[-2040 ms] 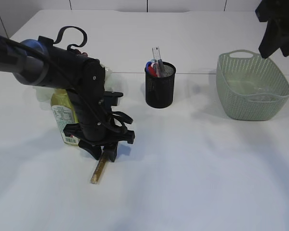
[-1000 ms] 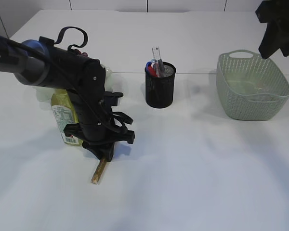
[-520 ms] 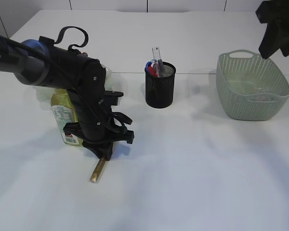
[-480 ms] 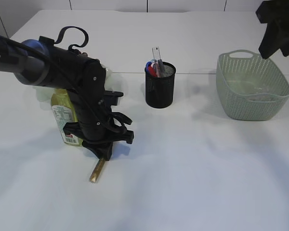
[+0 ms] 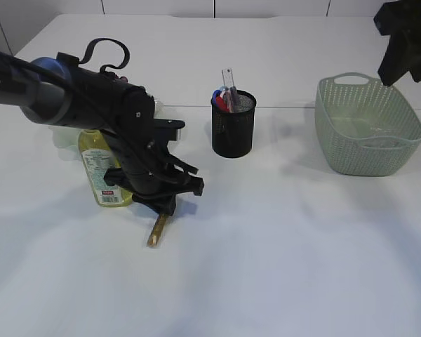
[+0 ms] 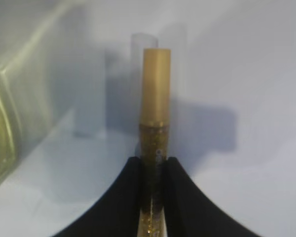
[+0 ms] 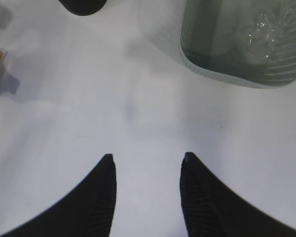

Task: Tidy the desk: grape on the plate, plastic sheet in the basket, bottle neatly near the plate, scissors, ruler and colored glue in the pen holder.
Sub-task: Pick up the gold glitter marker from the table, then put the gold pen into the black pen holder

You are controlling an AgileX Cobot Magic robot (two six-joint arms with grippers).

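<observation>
My left gripper is shut on a gold glitter glue tube, whose capped end slants down toward the table. In the left wrist view the glue tube sticks out straight ahead from between the left gripper. A yellow bottle stands upright just left of that arm. The black mesh pen holder holds scissors and a clear ruler. The plastic sheet lies in the green basket. My right gripper hangs open and empty above bare table. The plate is mostly hidden behind the left arm; the grape is hidden.
The basket sits at the right, the pen holder mid-table. The right arm is raised at the top right corner. White tabletop stretches between the left arm and the basket.
My left gripper has closed on the glue tube and shifted right with it, raising its held end. The right arm has not moved.
</observation>
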